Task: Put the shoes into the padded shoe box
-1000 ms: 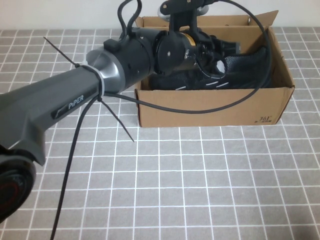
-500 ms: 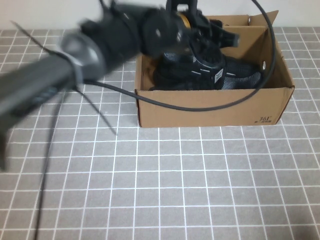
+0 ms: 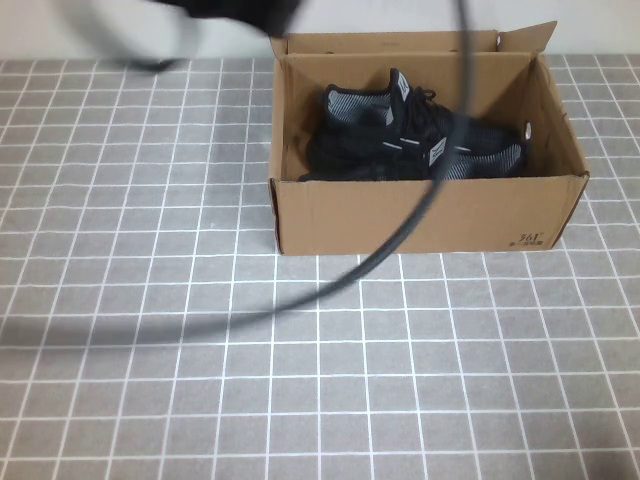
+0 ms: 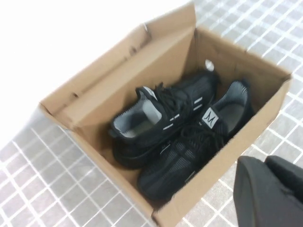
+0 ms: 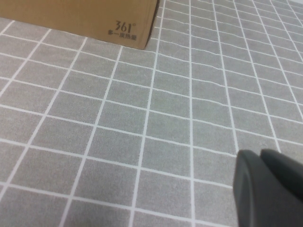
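Observation:
Both black knit shoes lie side by side inside the brown cardboard shoe box, toes pointing opposite ways. The left wrist view looks down on the box with one shoe at the far wall and the other shoe at the near wall. My left gripper is shut and empty, raised above and outside the box. My right gripper is shut and empty, low over the tiled table near the box's printed corner.
My left arm is a blurred dark shape at the top edge of the high view, left of the box. Its black cable swings across the box front. Grey tiled table stretches in front.
My left arm has pulled up and back to the left, out from over the box, leaving the second shoe inside beside the first. The cable swings after it.

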`<state>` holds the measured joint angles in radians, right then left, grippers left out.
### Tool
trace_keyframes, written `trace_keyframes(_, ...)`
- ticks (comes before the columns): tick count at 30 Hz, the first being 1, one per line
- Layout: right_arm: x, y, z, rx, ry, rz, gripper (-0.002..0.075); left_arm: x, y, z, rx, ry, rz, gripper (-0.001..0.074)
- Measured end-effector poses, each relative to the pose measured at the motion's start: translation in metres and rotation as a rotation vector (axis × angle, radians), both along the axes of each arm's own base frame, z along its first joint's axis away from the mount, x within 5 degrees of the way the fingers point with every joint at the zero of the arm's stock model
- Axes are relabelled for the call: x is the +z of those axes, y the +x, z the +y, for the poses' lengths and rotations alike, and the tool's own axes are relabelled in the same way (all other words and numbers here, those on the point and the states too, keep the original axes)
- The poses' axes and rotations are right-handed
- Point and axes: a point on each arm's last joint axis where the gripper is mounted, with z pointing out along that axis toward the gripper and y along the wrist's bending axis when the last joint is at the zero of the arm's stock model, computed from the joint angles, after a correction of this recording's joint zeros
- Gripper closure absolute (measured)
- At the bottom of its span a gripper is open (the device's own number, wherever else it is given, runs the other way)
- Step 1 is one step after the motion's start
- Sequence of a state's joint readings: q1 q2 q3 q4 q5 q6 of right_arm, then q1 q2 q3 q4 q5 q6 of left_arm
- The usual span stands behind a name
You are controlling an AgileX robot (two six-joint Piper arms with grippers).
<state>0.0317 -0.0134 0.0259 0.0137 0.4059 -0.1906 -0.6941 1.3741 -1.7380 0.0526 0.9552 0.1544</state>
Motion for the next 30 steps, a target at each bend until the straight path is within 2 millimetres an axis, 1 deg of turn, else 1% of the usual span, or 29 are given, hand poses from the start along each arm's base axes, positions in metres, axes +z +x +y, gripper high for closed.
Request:
trace_keyframes(2,0.000,0.000,0.000,0.000,0.000,0.000,0.0734,0.004,-0.021,0.017,-0.001,-0.021,-0.026,0.0734)
trace_keyframes(5,0.000,0.000,0.000,0.000,0.000,0.000,0.0734,-0.004,-0.049,0.041,-0.005,-0.036,-0.052,0.0734)
trace_keyframes(10,0.000,0.000,0.000,0.000,0.000,0.000,0.0734,-0.041,-0.090,0.074,-0.010,-0.023,-0.042,0.0734)
trace_keyframes(16,0.000,0.000,0.000,0.000,0.000,0.000,0.0734,-0.086,-0.125,0.103,0.013,-0.045,0.002,0.0734)
trace_keyframes(19,0.000,0.000,0.000,0.000,0.000,0.000,0.0734,-0.105,-0.140,0.116,0.030,-0.080,0.012,0.0735)
trace_keyframes(22,0.000,0.000,0.000,0.000,0.000,0.000,0.0734,-0.117,-0.152,0.125,0.031,-0.117,-0.018,0.0735)
trace_keyframes(25,0.000,0.000,0.000,0.000,0.000,0.000,0.0734,-0.128,-0.156,0.129,0.031,-0.135,-0.046,0.0735)
trace_keyframes(30,0.000,0.000,0.000,0.000,0.000,0.000,0.0734,-0.134,-0.156,0.130,0.032,-0.133,-0.048,0.0735)
